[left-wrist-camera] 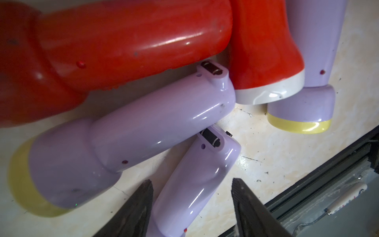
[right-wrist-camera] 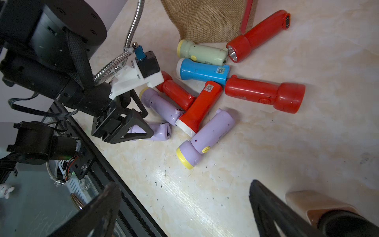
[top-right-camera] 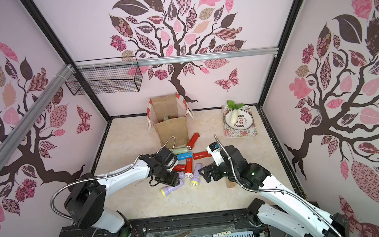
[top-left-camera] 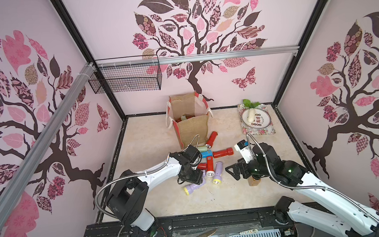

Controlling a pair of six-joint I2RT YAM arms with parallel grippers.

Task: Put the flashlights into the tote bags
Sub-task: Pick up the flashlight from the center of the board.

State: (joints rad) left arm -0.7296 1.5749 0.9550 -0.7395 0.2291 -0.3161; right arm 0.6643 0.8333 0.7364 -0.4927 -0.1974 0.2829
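The tan burlap tote bag (top-left-camera: 192, 128) (top-right-camera: 172, 132) stands upright at the back, with a pale flashlight (top-left-camera: 183, 117) showing inside. Several flashlights lie piled in front of it: red (top-left-camera: 223, 152), blue (top-left-camera: 206, 154), pale green (right-wrist-camera: 202, 53) and lilac (right-wrist-camera: 211, 133). My left gripper (left-wrist-camera: 192, 181) (top-left-camera: 195, 178) is low over the pile's near edge, open, its jaws straddling a lilac flashlight (left-wrist-camera: 196, 180) (right-wrist-camera: 158, 132). One jaw touches it and the other stands apart. To the right of the pile my right gripper (right-wrist-camera: 184, 183) (top-left-camera: 230, 170) hangs wide open over bare table.
An amber jar (right-wrist-camera: 320, 209) (top-left-camera: 254, 181) stands just beside and under the right gripper. A floral tray (top-left-camera: 265, 130) with a plate and a white radish sits at the back right. A wire basket (top-left-camera: 125, 77) hangs on the back wall. The black front rail (right-wrist-camera: 106, 164) is close.
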